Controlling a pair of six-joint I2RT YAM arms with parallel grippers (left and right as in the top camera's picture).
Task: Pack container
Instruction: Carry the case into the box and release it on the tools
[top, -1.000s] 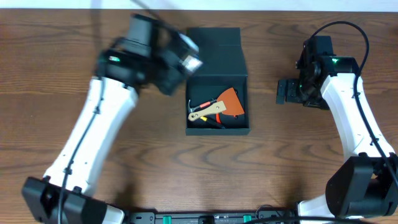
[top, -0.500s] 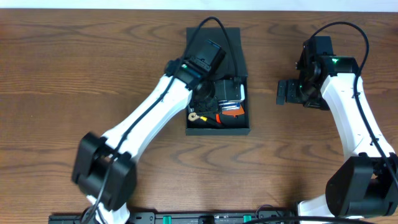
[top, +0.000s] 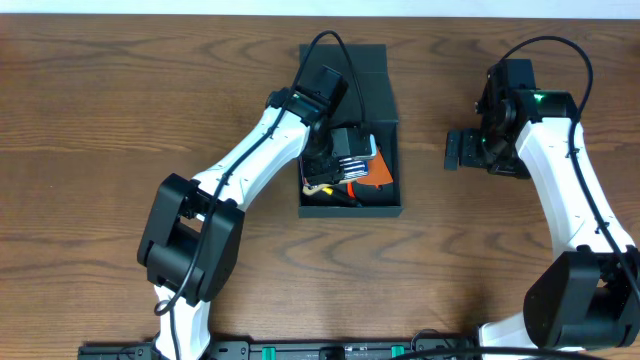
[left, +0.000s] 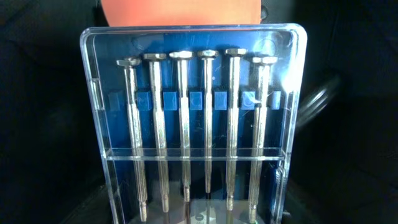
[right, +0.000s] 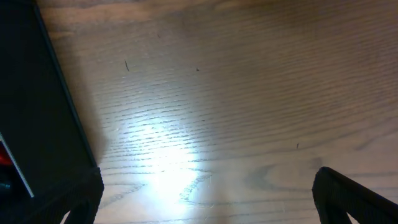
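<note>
My left gripper (top: 336, 160) is down inside the container (top: 392, 196), a dark square cardboard box near the middle of the table's (top: 100, 150) far edge, its flap lid folded back toward that edge. At this gripper is a clear plastic case (top: 358, 146) with a blue backing. My left wrist camera shows it filling the view: six slim metal precision screwdrivers (left: 180, 124) stand side by side in it, heads at the top. Whether my fingers grip the case or are loose around it, I cannot tell. An orange flat piece (top: 380, 172) lies under the case, toward the box's right wall.

My right gripper (top: 456, 148) hangs over bare wood just right of the container, jaws spread wide with nothing between them. In its wrist view the box wall (right: 37, 112) is at the left.
</note>
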